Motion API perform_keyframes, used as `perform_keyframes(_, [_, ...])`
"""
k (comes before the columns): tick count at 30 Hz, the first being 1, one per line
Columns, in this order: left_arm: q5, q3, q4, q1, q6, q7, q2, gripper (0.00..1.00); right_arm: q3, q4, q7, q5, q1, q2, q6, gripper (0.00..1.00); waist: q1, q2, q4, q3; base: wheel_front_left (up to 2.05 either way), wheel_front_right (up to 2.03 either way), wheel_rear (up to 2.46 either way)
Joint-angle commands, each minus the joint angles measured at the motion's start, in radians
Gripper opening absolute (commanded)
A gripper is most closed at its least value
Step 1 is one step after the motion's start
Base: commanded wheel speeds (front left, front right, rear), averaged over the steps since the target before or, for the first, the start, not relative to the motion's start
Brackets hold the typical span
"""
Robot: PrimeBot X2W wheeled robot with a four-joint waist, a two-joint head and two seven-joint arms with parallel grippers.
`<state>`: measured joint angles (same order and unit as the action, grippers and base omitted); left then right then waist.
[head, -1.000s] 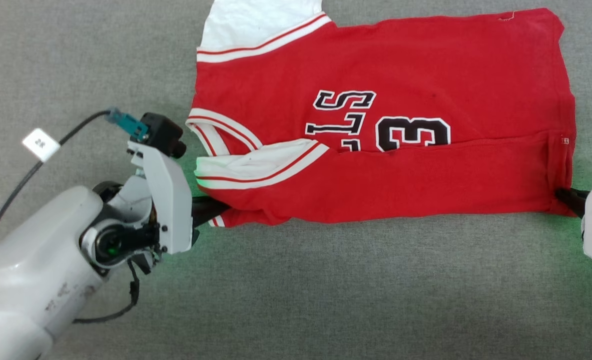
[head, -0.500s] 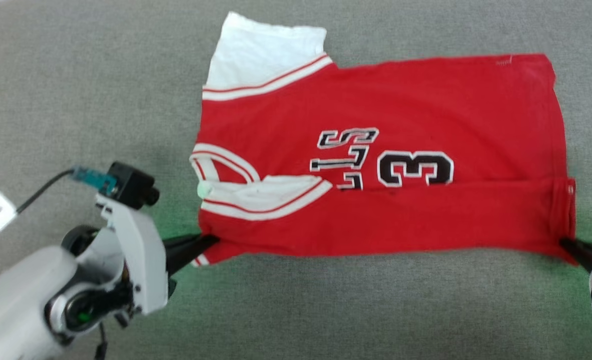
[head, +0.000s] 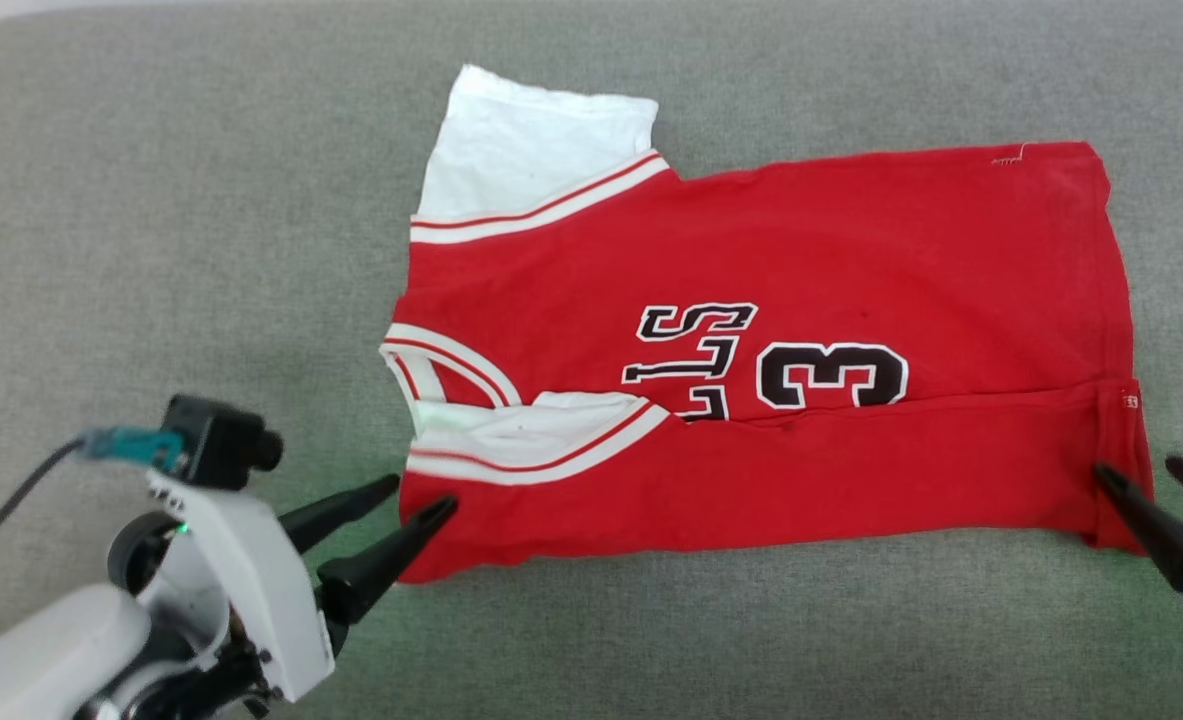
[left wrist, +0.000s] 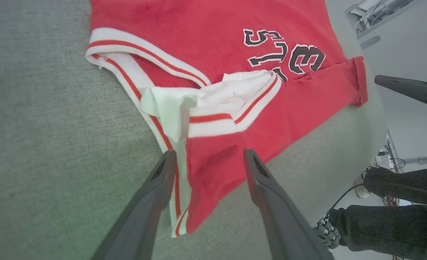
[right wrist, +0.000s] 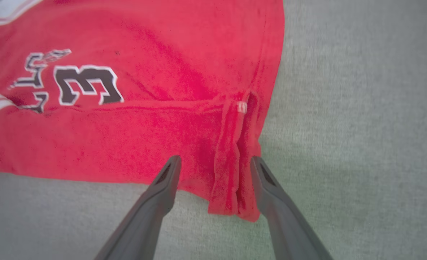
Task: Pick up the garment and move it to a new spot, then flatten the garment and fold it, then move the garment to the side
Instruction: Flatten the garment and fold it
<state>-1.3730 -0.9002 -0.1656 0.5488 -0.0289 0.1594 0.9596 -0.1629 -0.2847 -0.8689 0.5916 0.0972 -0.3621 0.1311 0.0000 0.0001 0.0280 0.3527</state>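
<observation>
One garment (head: 801,250); left pincer (head: 419,494) and right pincer (head: 1136,465) straddle its corners.

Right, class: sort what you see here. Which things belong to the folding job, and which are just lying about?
Belongs to the job:
garment
left gripper, open at its near corner
right gripper, open at the other near corner

Just about:
grey tabletop
person in dark clothing, beyond the table edge

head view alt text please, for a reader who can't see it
A red jersey with white sleeves and a black number 3 lies flat on a grey fabric surface, its near edge folded over onto the chest. The left gripper and right gripper are open at its two near corners.
</observation>
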Motion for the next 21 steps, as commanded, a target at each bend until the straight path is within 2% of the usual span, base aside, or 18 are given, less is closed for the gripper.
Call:
perform_keyframes(1, [0.007, 0.006, -0.007, -0.018, -0.006, -0.024, 0.001, 1.0, -0.009, -0.009, 0.017, 0.004, 0.01, 0.007, -0.001, 1.0, 0.0, -0.0001, 0.001, -0.01, 0.0, 0.0, 0.0])
perform_keyframes(6, [-0.005, 0.071, -0.002, -0.116, -0.039, -0.253, -0.047, 1.0, -0.002, 0.002, 0.155, -0.039, 0.025, 0.039, -0.001, 1.0, 0.0, -0.0001, 0.015, -0.03, 0.0, 0.0, 0.0])
perform_keyframes(9, [0.05, 0.104, 0.033, -0.148, -0.069, -0.377, -0.083, 1.0, 0.033, 0.021, 0.275, -0.075, 0.049, 0.05, -0.001, 1.0, 0.0, -0.0001, 0.028, -0.036, 0.0, 0.0, 0.0])
perform_keyframes(11, [0.094, 0.142, 0.069, -0.165, -0.098, -0.413, -0.136, 1.0, 0.042, 0.044, 0.366, -0.095, 0.063, 0.067, -0.001, 1.0, 0.0, -0.0001, 0.037, -0.037, 0.0, 0.0, 0.0])
perform_keyframes(14, [0.208, 0.234, 0.124, -0.157, -0.119, -0.424, -0.224, 1.0, 0.056, 0.074, 0.501, -0.124, 0.094, 0.09, -0.001, 1.0, 0.0, -0.0001, 0.045, -0.036, 0.0, 0.0, 0.0])
perform_keyframes(16, [0.288, 0.295, 0.153, -0.143, -0.1, -0.424, -0.281, 1.0, 0.06, 0.088, 0.589, -0.145, 0.116, 0.103, -0.001, 1.0, 0.0, -0.0001, 0.041, -0.032, 0.0, 0.0, 0.0])
perform_keyframes(21, [0.465, 0.411, 0.241, -0.033, -0.051, -0.425, -0.327, 1.0, 0.082, 0.127, 0.776, -0.204, 0.182, 0.153, -0.001, 1.0, 0.0, -0.0001, -0.019, 0.0, 0.0, 0.0, 0.0])
